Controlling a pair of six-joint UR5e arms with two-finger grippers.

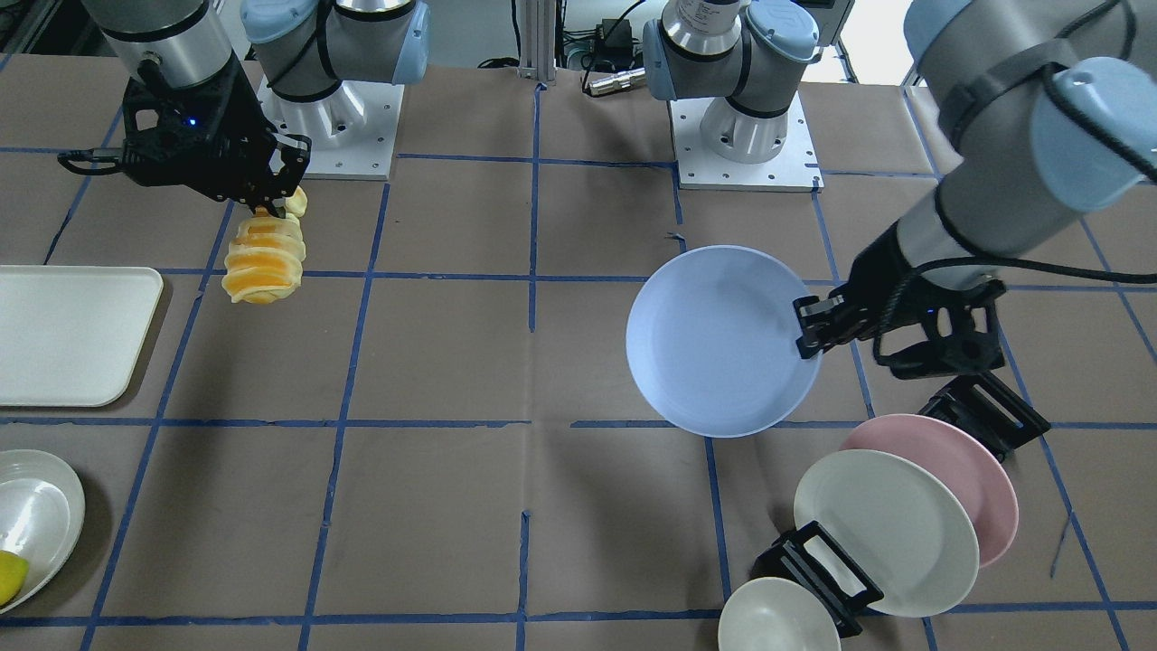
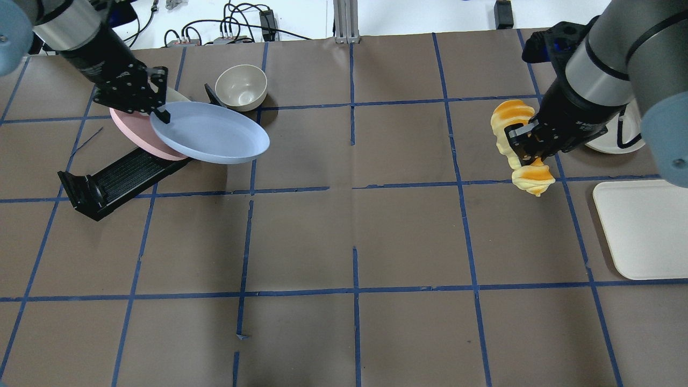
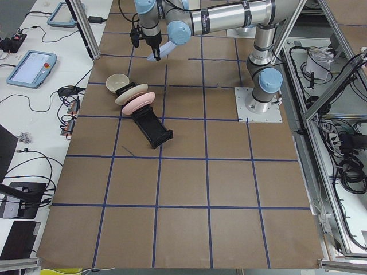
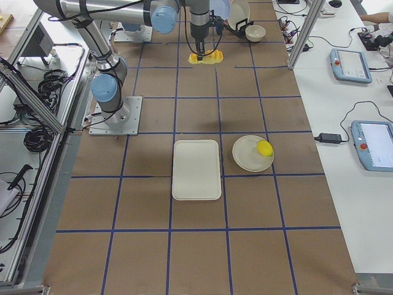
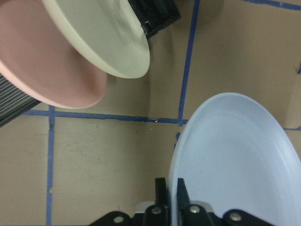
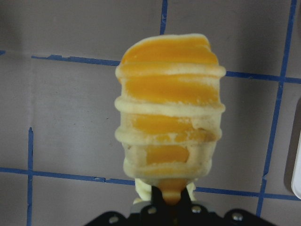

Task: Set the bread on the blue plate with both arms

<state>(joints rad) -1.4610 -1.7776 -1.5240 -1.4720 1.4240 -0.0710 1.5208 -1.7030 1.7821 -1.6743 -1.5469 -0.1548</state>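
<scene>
My left gripper (image 2: 160, 112) is shut on the rim of the blue plate (image 2: 212, 133) and holds it in the air, beside the rack; it also shows in the front-facing view (image 1: 714, 339) and the left wrist view (image 5: 235, 155). My right gripper (image 2: 529, 149) is shut on the bread (image 2: 516, 131), a cream loaf with orange crusts, held above the table at the right. In the front-facing view the bread (image 1: 262, 258) hangs below the right gripper (image 1: 276, 206). The right wrist view shows the bread (image 6: 169, 117) filling the middle. Plate and bread are far apart.
A black rack (image 2: 107, 180) holds a pink plate (image 1: 958, 461) and a cream-white plate (image 1: 881, 529). A cream bowl (image 2: 242, 86) stands behind it. A white tray (image 2: 642, 228) lies at the right. A white plate (image 1: 36, 520) holds a yellow fruit (image 1: 9, 574).
</scene>
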